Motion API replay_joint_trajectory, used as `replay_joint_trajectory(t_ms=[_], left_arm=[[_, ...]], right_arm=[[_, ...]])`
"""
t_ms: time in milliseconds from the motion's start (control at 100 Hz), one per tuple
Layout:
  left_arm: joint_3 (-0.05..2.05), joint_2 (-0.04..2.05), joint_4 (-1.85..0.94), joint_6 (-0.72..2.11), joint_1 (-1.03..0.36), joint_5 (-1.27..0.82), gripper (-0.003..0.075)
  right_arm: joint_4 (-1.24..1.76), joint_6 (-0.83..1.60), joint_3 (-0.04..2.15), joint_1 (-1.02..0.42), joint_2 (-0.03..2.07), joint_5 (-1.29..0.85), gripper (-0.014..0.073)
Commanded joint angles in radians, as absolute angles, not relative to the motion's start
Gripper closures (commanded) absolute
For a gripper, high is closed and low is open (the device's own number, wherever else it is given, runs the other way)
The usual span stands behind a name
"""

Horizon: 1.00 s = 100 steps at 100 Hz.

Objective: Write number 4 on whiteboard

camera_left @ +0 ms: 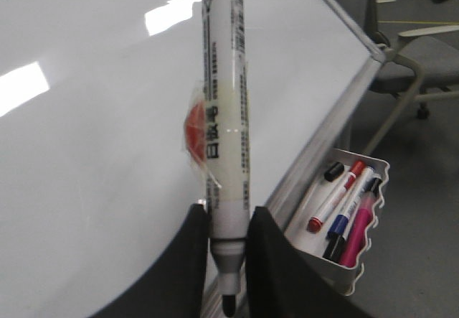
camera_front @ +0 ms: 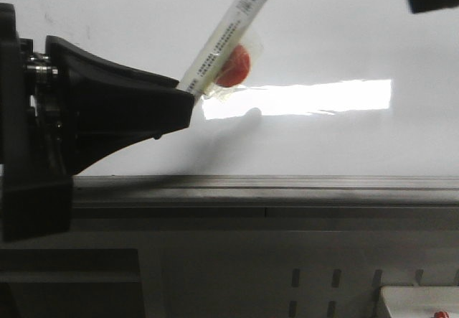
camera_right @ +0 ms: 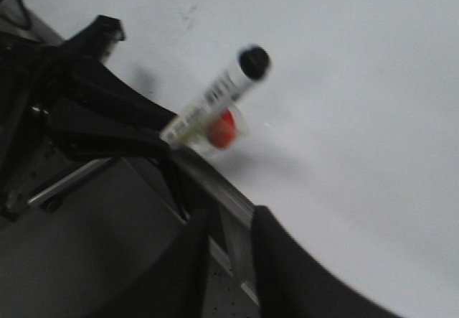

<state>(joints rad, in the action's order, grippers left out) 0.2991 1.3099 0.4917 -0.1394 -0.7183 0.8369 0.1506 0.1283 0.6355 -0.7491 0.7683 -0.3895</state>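
whiteboard (camera_left: 93, 189): 1 | white marker (camera_left: 226, 117) clamped in left gripper (camera_left: 228, 239): 1 | red disc (camera_left: 193, 130) taped to that marker: 1 | tray (camera_left: 358, 260) beside left gripper: 1 | pens (camera_left: 344, 207) in tray: 4 | grippers: 2, right gripper (camera_right: 228, 225) included

The whiteboard (camera_front: 337, 38) is glossy white, with a bright rectangular light reflection (camera_front: 315, 99) across its middle and a grey metal strip (camera_front: 287, 183) along its lower edge. No drawn 4 shows; only faint dark smudges (camera_right: 190, 9).
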Motion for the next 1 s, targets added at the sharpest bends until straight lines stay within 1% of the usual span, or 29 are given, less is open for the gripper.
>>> replay_joint_trajectory(t_ms=[0,10,40,80,290,510,560,610,650,660,680,730,740,850,900,950,990], left_arm=[[0.323,1.267,0.539,-0.113,-0.727,0.929,0.0741],[0.323,1.263,0.544,-0.113,-0.727,0.929,0.0741],[0.323,1.251,0.544,-0.106,-0.727,0.929,0.0741],[0.323,1.239,0.544,-0.097,-0.727,0.929,0.0741],[0.323,1.202,0.546,-0.064,-0.725,0.929,0.0741],[0.323,1.200,0.553,-0.064,-0.725,0.929,0.0741],[0.323,1.200,0.558,-0.064,-0.725,0.929,0.0741],[0.323,1.200,0.566,-0.064,-0.725,0.929,0.0741],[0.323,1.200,0.568,-0.064,-0.725,0.929,0.0741],[0.323,1.200,0.568,-0.064,-0.725,0.929,0.0741],[0.323,1.200,0.571,-0.064,-0.725,0.929,0.0741],[0.323,1.200,0.573,-0.064,-0.725,0.929,0.0741],[0.323,1.200,0.573,-0.064,-0.725,0.929,0.0741],[0.323,1.200,0.567,-0.064,-0.725,0.924,0.0739],[0.323,1.195,0.565,-0.064,-0.725,0.906,0.0722],[0.323,1.189,0.561,-0.064,-0.723,0.884,0.0668],[0.323,1.181,0.561,-0.067,-0.712,0.867,0.0590]], right_arm=[[0.150,0.146,0.736,-0.795,0.837,-0.350,0.0205],[0.150,0.146,0.746,-0.796,0.841,-0.352,0.0176],[0.150,0.146,0.771,-0.800,0.859,-0.366,0.0124],[0.150,0.146,0.797,-0.800,0.883,-0.382,0.0111],[0.150,0.146,0.878,-0.804,0.973,-0.373,0.0218],[0.150,0.146,0.898,-0.804,1.018,-0.346,0.0242],[0.150,0.146,0.898,-0.804,1.018,-0.336,0.0280],[0.150,0.146,0.898,-0.804,1.018,-0.326,0.0353],[0.150,0.146,0.898,-0.804,1.018,-0.324,0.0438],[0.150,0.146,0.898,-0.804,1.018,-0.322,0.0471],[0.150,0.146,0.898,-0.804,1.018,-0.322,0.0505],[0.150,0.146,0.898,-0.804,1.018,-0.322,0.0648],[0.150,0.146,0.898,-0.804,1.018,-0.322,0.0664],[0.153,0.144,0.898,-0.804,1.018,-0.322,0.0658],[0.157,0.144,0.898,-0.804,1.018,-0.322,0.0658],[0.158,0.144,0.898,-0.804,1.018,-0.322,0.0658],[0.158,0.144,0.898,-0.804,1.018,-0.324,0.0658]])
